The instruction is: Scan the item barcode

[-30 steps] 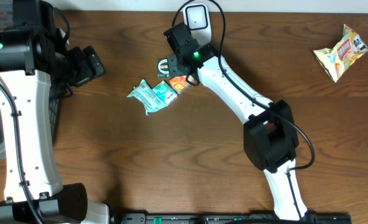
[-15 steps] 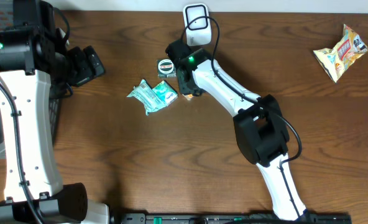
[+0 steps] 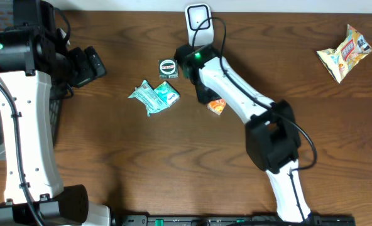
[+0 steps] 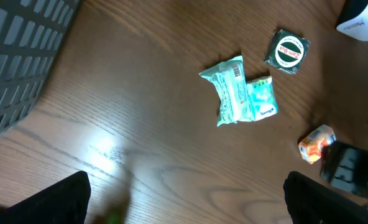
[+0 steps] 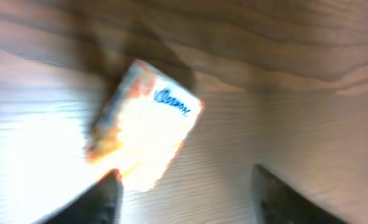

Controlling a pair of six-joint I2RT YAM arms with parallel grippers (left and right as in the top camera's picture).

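Note:
A small orange-and-white packet (image 3: 216,105) lies on the wooden table, loose and right of centre. In the right wrist view the packet (image 5: 143,127) sits just ahead of the left fingertip, blurred and brightly lit. My right gripper (image 5: 184,199) is open above it, with bare wood between the fingers; from overhead this gripper (image 3: 205,95) hangs just left of the packet. The white scanner (image 3: 198,16) stands at the far edge. My left gripper (image 4: 184,202) is wide open over bare wood at the left (image 3: 90,64).
Two teal packets (image 3: 154,95) lie left of the orange one, and a square dark-green box with a round white label (image 3: 168,67) sits beyond them. A yellow snack bag (image 3: 344,51) rests at the far right. A grey basket (image 4: 22,43) is at the left edge.
My right gripper moved away from the scanner, toward the right and nearer side, and opened. The orange packet left its jaws and now lies on the table. The left arm stayed still.

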